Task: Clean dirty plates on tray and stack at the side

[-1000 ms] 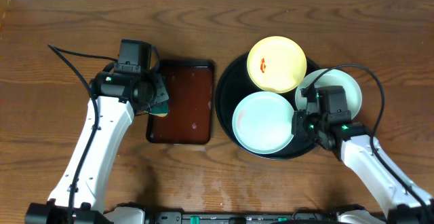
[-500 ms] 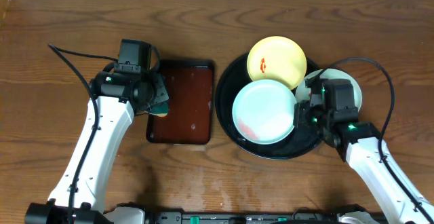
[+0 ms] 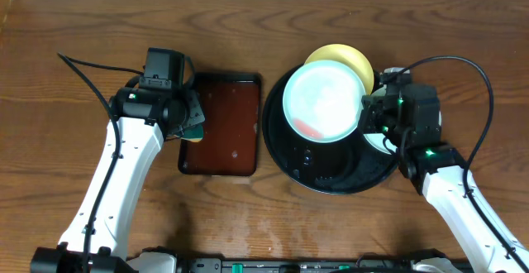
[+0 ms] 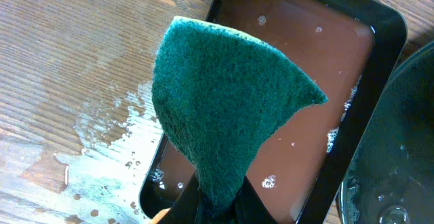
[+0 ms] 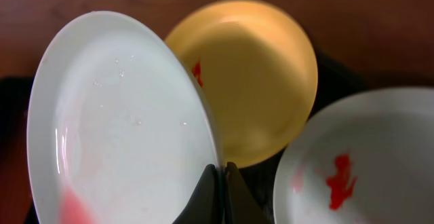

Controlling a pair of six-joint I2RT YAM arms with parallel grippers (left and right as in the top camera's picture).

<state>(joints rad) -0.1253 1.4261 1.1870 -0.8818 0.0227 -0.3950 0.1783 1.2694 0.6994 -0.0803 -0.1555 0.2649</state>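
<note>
Our right gripper (image 5: 219, 175) pinches the rim of one mint-white plate (image 3: 324, 102), which is tilted over the black tray (image 3: 285, 164) with its far edge overlapping the yellow plate (image 3: 349, 56). The second mint-white plate (image 5: 352, 163) lies just beside. Our left gripper (image 4: 215, 207) clamps a green sponge (image 4: 224, 108) over the brown tray (image 3: 227, 141) at its left edge. Bare tabletop (image 3: 264, 223) lies open nearer us.

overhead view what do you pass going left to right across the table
left gripper, shut on a green sponge → brown rectangular tray → left rim of the black round tray → mint-white plate, held tilted → right gripper, shut on that plate's rim
</note>
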